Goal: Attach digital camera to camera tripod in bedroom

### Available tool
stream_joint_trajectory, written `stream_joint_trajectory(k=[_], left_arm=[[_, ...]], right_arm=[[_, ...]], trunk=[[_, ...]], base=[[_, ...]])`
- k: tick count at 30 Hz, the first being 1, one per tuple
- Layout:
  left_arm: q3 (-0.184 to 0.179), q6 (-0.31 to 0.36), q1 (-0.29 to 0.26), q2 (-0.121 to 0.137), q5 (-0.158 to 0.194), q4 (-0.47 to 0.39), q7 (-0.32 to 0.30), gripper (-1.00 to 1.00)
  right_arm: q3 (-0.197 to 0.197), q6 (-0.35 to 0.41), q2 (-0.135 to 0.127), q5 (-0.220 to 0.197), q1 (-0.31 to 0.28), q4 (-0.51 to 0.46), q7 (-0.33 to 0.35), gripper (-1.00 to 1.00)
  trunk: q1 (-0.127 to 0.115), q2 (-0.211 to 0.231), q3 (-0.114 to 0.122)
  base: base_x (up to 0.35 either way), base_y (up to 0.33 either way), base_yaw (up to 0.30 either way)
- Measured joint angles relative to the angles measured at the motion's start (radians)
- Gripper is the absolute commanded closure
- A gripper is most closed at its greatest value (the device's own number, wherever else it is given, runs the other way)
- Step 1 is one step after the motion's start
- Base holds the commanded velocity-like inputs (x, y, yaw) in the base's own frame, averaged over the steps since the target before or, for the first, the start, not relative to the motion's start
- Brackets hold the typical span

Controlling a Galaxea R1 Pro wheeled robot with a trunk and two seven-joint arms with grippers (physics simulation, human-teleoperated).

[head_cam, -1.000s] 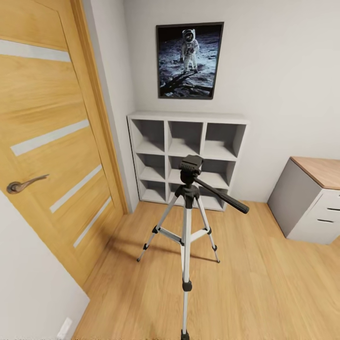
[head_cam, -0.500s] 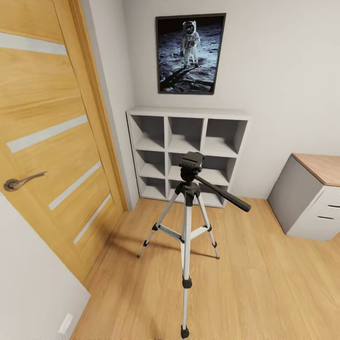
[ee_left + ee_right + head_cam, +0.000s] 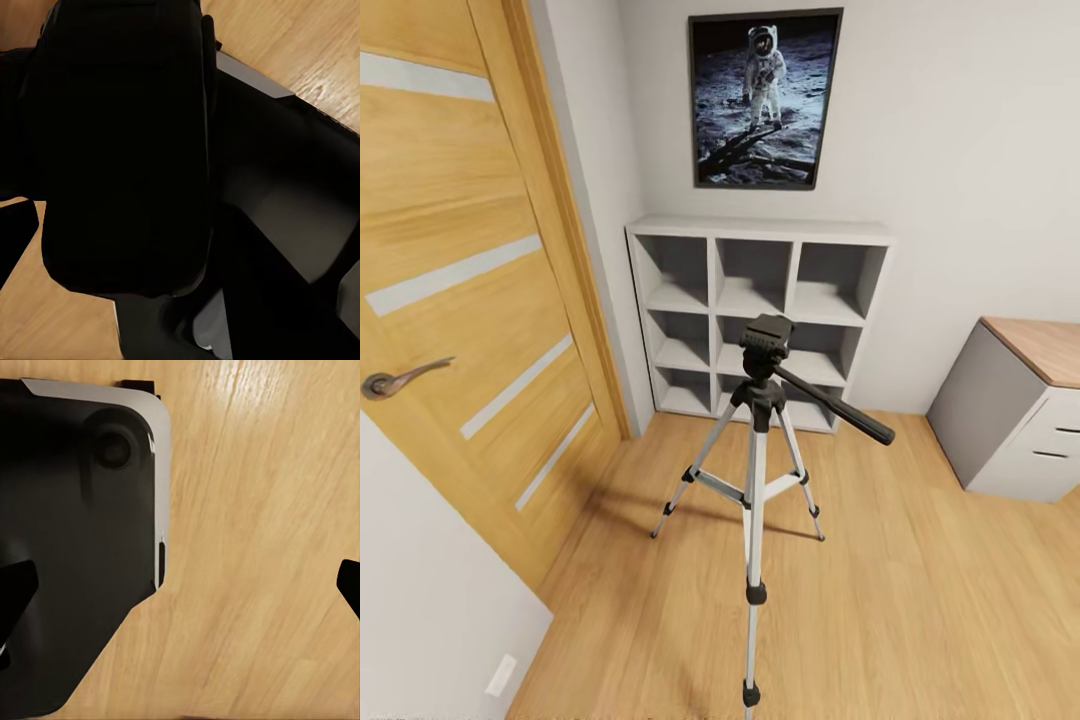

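Right gripper (image 3: 184, 585) is spread wide, its two dark fingertips at opposite edges of the wrist view over light wood plank floor (image 3: 247, 510); whether the left jaws clench the big black blocky shape (image 3: 124, 142) before them, I cannot tell. Ahead, the silver-legged camera tripod (image 3: 757, 440), its black pan handle (image 3: 835, 408) angled down to the right, stands upright on the bedroom floor before a white cube shelf (image 3: 760, 232), beneath a framed astronaut picture (image 3: 763, 98), with a wooden door (image 3: 460, 300) at the left.

Wooden door (image 3: 470, 290) ajar, white cube shelf (image 3: 758, 318) below astronaut picture (image 3: 763, 98); grey cabinet (image 3: 1020, 410) beside
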Motion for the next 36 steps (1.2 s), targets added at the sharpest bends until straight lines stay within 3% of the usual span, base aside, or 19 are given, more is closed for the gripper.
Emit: stream_joint_trajectory(k=[36], left_arm=[[0.0, 0.001, 0.0, 0.0, 0.0, 0.0, 0.0, 1.0]], right_arm=[[0.0, 0.0, 0.001, 0.0, 0.0, 0.001, 0.0, -1.0]], trunk=[[0.0, 0.0, -0.058]], base=[[0.0, 0.0, 0.0]])
